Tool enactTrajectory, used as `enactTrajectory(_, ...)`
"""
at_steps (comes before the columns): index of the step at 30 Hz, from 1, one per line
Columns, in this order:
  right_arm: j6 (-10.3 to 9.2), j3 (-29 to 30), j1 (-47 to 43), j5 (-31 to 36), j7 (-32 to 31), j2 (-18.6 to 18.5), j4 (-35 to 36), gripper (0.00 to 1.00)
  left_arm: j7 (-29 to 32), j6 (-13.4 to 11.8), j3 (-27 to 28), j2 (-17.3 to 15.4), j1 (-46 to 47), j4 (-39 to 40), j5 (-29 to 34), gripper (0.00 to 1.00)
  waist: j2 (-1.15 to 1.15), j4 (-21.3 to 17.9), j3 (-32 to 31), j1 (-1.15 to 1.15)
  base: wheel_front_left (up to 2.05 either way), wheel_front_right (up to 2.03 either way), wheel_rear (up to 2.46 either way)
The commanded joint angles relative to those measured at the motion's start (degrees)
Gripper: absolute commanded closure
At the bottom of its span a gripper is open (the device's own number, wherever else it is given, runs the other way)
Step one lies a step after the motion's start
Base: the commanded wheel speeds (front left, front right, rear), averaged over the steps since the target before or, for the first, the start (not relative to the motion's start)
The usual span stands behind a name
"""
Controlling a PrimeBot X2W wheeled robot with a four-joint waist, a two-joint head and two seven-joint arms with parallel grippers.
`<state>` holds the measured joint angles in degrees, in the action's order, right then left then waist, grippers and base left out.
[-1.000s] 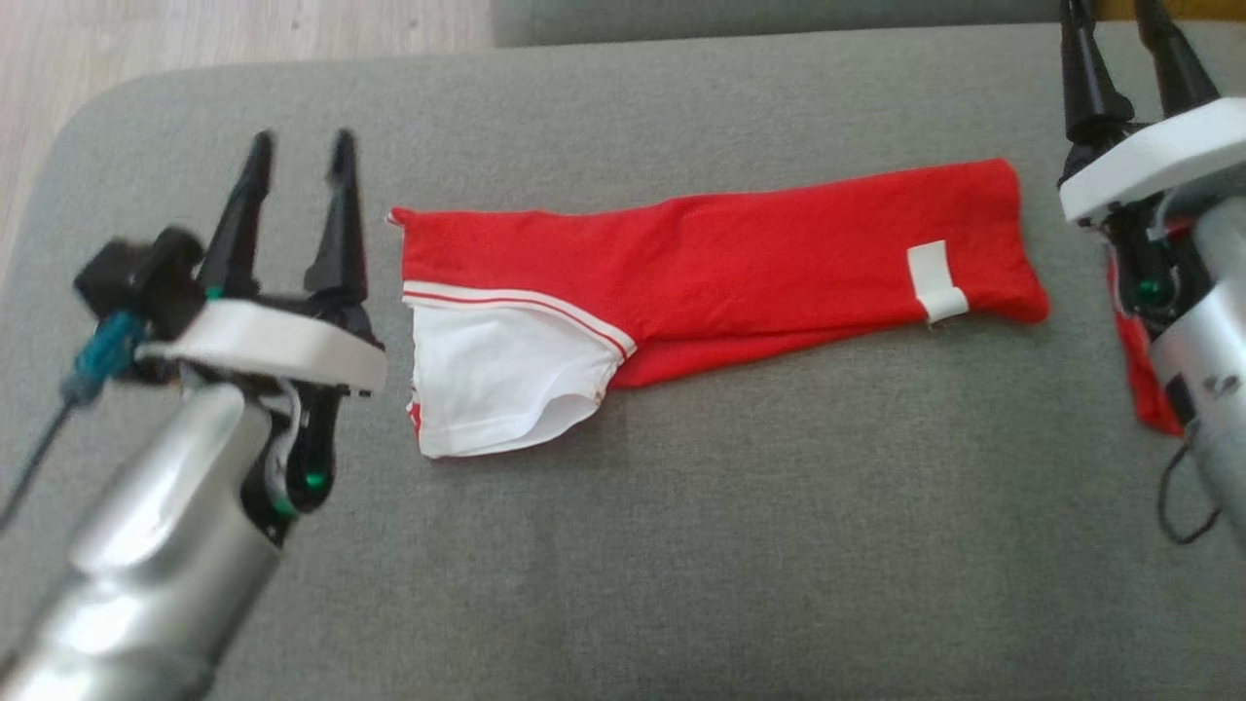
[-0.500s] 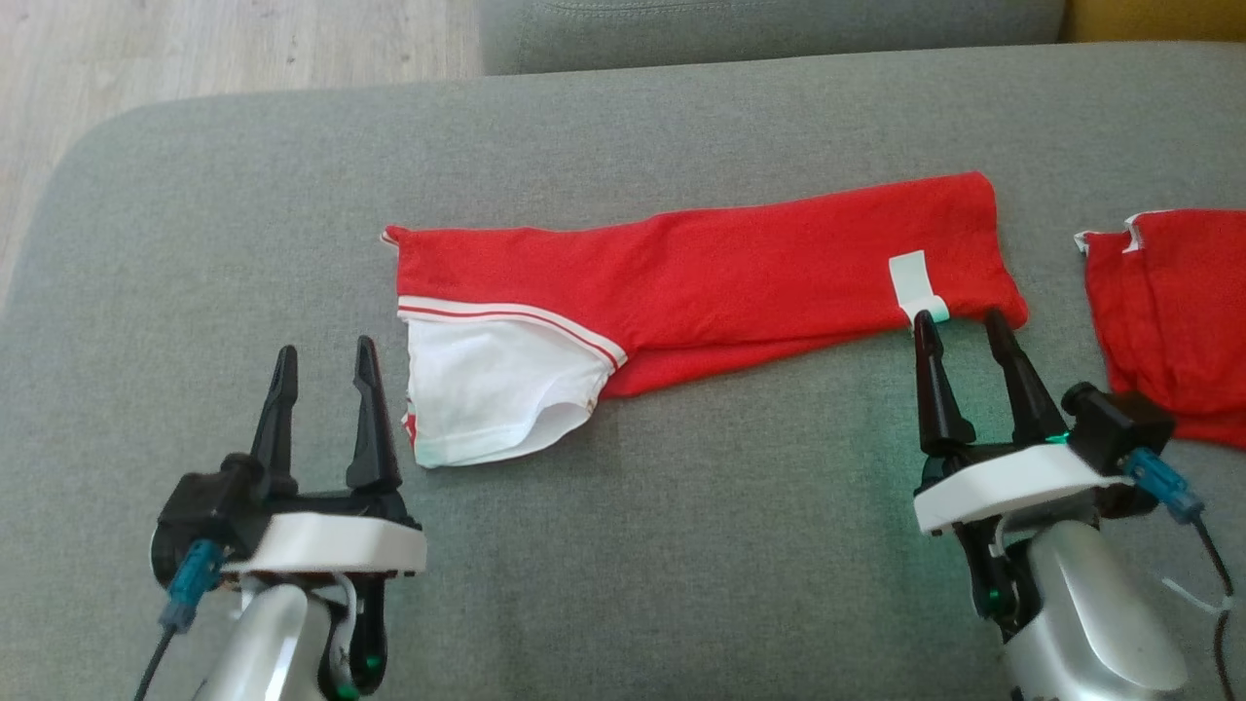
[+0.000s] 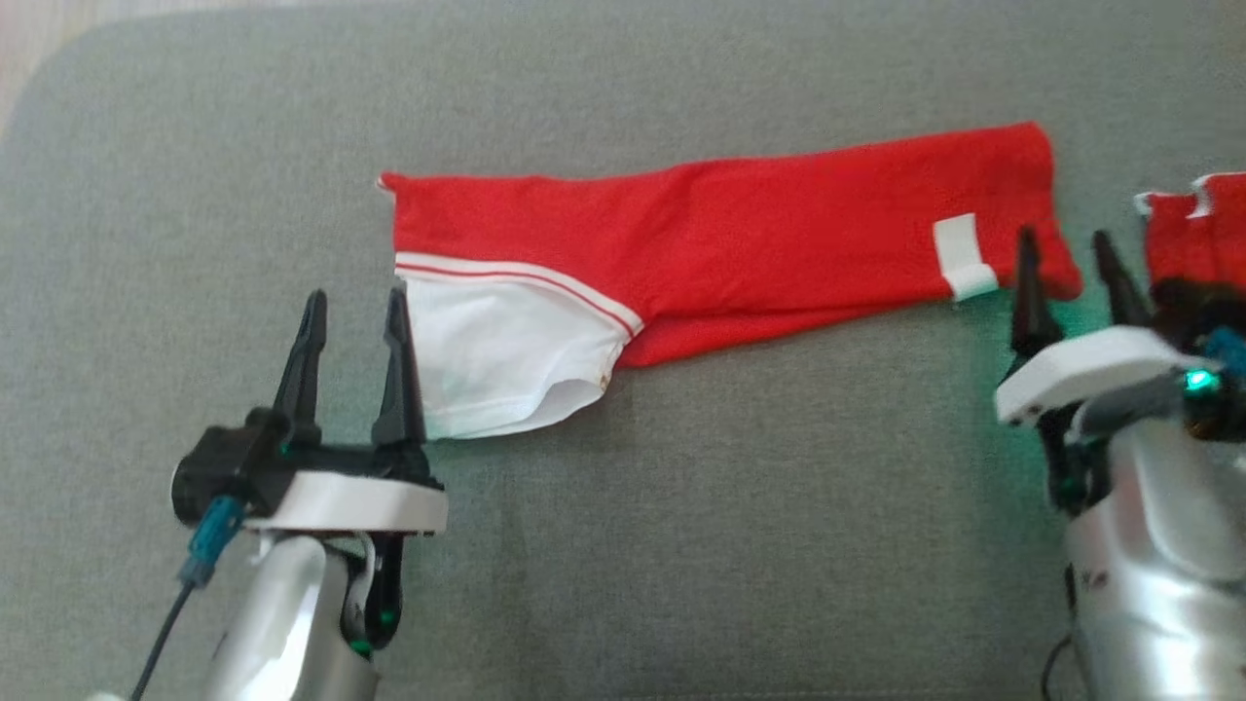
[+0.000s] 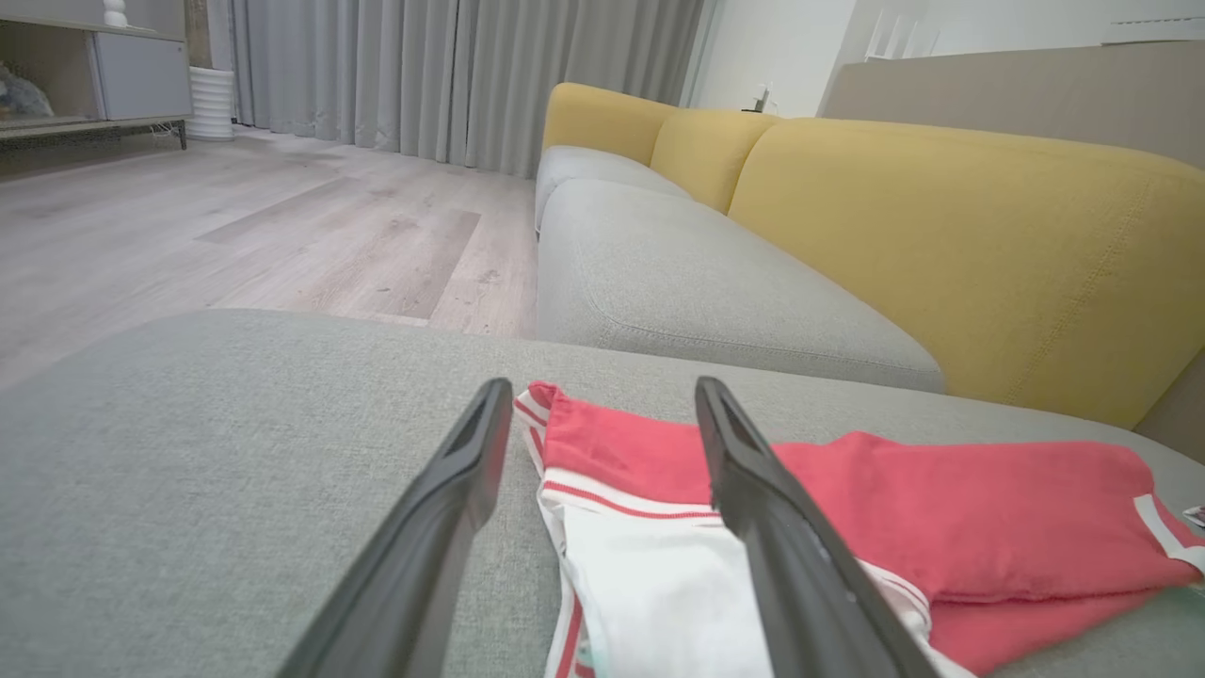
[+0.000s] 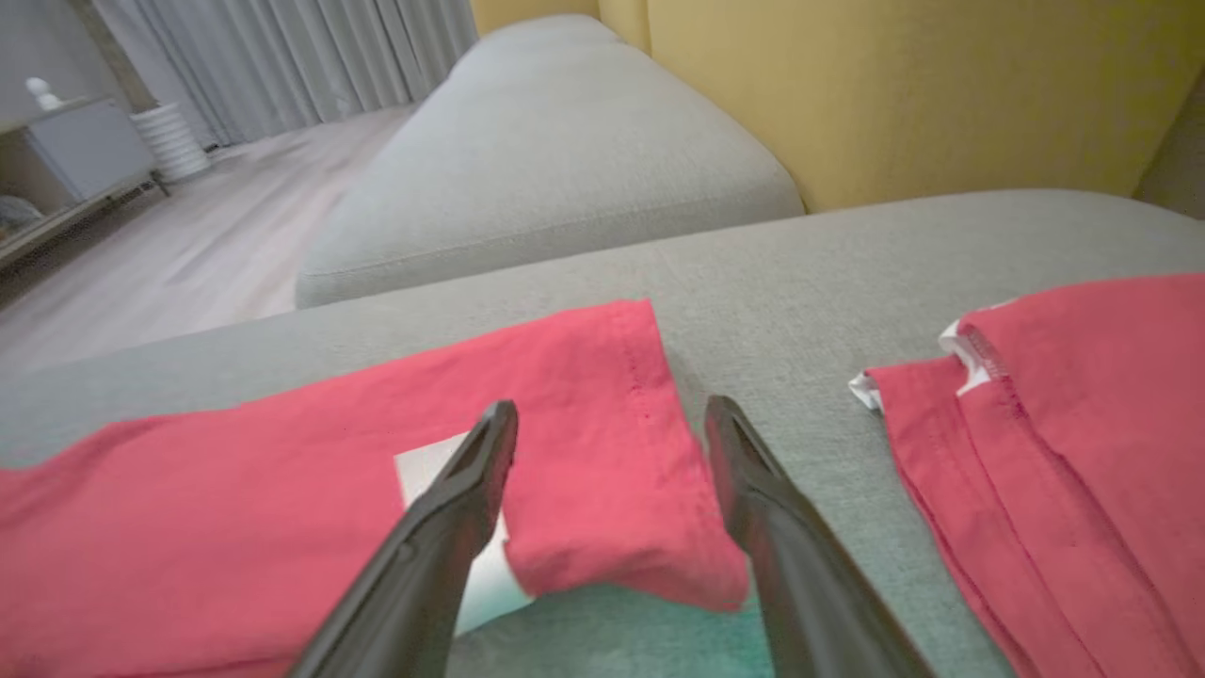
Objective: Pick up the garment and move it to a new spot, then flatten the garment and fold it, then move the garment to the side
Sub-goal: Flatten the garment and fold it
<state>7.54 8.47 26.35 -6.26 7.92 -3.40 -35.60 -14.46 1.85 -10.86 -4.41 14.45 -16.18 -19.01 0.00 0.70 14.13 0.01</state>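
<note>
Left pincer and right pincer have moved up to the long folded red-and-white fabric garment lying flat on the grey upholstered sofa cushion, the left spread astride its white end, the right spread astride its red corner. Beyond the right pincer, a second red cloth is cut off at the view's edge and partly hidden by that pincer.

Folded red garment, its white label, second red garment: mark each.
Folded red garment (image 3: 779, 243), head view, mid red panel.
White label (image 3: 964, 255), head view, its centre.
Second red garment (image 5: 1083, 424), right wrist view, upper layer.
</note>
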Motion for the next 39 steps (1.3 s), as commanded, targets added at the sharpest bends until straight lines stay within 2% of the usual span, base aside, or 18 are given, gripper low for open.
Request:
enactTrajectory(1,-0.05,0.5,2.6,1.1,-0.5,0.4,0.1,0.00,-0.5,0.5,2.5,0.0,2.2,1.4,0.7,0.00,0.00,1.2,2.1,-0.01,0.00,0.00,0.00)
enactTrajectory(9,-0.05,11.4,9.9,9.9,-4.0,0.5,-10.7,0.00,-0.5,2.5,3.8,1.1,4.3,0.0,2.4,0.00,0.00,3.1,4.7,-0.01,0.00,0.00,0.00)
enactTrajectory(12,-0.05,12.6,11.2,11.8,-4.9,0.5,-15.0,0.00,-0.5,2.9,4.2,1.2,4.7,-0.3,2.7,0.00,0.00,3.4,4.8,-0.01,0.00,0.00,0.00)
enactTrajectory(13,-0.05,12.5,11.6,11.9,-5.0,0.5,-16.3,0.03,-0.5,2.9,4.4,1.3,4.9,-0.4,2.8,0.00,0.00,3.5,4.9,-0.01,0.00,0.00,0.00)
enactTrajectory(14,-0.05,12.6,11.9,12.2,-4.6,0.5,-17.3,0.85,-0.5,3.0,4.6,1.3,5.1,-0.4,2.9,0.00,0.00,3.4,4.9,-0.01,0.00,0.00,0.00)
enactTrajectory(15,-0.05,12.7,12.2,12.5,-4.0,0.5,-18.1,1.00,-0.5,3.1,4.8,1.3,5.2,-0.5,3.0,0.00,0.00,3.4,4.8,-0.01,0.00,0.00,0.00)
enactTrajectory(23,-0.05,16.6,12.4,15.8,1.1,0.2,-18.5,1.00,-0.5,3.4,6.5,1.5,4.4,-0.7,3.8,0.00,0.00,1.3,2.5,-0.01,0.00,0.00,0.00)
enactTrajectory(30,-0.05,22.5,11.0,18.7,3.3,-3.7,-13.7,1.00,-0.5,3.8,7.0,1.5,3.0,-0.7,3.7,0.00,0.00,-0.3,-0.8,-0.01,0.00,0.00,0.00)
enactTrajectory(35,-0.05,20.8,11.1,17.4,3.4,-3.3,-11.2,1.00,-0.5,4.0,6.9,1.5,1.8,-0.9,3.0,0.00,0.00,-0.6,-3.3,-0.01,0.00,0.00,0.00)
enactTrajectory(39,-0.05,16.4,11.5,14.7,2.9,-1.6,-9.9,1.00,-0.5,4.0,6.5,1.5,0.8,-1.0,2.3,0.00,0.00,0.1,-5.5,-0.01,0.00,0.00,0.00)
